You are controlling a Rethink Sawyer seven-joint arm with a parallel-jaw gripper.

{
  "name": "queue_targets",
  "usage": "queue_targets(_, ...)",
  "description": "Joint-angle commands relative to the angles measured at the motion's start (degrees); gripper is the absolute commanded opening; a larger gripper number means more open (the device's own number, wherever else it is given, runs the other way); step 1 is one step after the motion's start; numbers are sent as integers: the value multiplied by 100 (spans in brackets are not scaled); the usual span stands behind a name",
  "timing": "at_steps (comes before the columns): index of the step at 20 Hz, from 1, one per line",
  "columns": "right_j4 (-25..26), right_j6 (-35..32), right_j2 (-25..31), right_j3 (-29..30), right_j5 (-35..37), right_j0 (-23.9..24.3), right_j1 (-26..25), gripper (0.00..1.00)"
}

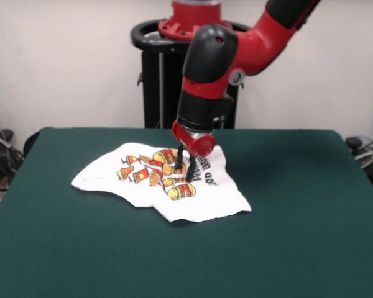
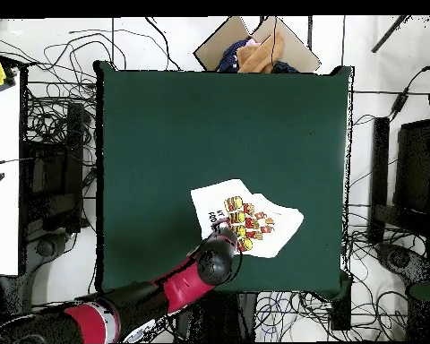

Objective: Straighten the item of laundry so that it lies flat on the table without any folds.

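One garment: a small white T-shirt (image 1: 168,186) (image 2: 245,218) printed with red, orange and yellow food cartoons and black block lettering, alone on the bench (image 1: 298,236) (image 2: 183,125).
Bench: dark green felt-like top, far wider than the shirt.
Shirt position, front view: on the far half of the bench, a little left of centre, directly in front of the black pedestal (image 1: 155,74).
Shirt position, overhead view: toward the robot's edge of the bench, right of centre.
Shirt state: mostly spread out, print facing up, but with an uneven outline; the edge nearest the front camera curves inward, and the cloth bunches slightly under the arm.
End effector (image 1: 185,166): pointing straight down onto the printed middle of the shirt, its two dark fingers (image 1: 179,159) fully open.
Grip: the tips meet the cloth among the cartoons, where the fabric looks slightly gathered; they are open and do not pinch it.
Arm: red and black, coming down from the upper right in the front view; in the overhead view it reaches in from the lower left, its black wrist (image 2: 217,260) covering the shirt's near edge and hiding the tips.
Beyond the bench, overhead view: an open cardboard box (image 2: 254,49) holding cloth at the far edge, with cables across the floor.
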State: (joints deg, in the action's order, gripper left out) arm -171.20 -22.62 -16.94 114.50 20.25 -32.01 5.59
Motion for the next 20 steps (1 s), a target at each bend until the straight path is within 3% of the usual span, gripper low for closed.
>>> queue_targets(1,986,-2841,2096,-1615,139,69,95,100)
queue_targets(5,1272,-2744,2226,-1356,149,320,251,100)
queue_targets(9,1937,-2793,2324,-854,-84,625,618,100)
queue_targets(14,2451,-2771,1450,-957,-767,8,284,100)
queue_targets(20,2796,-2299,533,-937,-567,-388,-341,100)
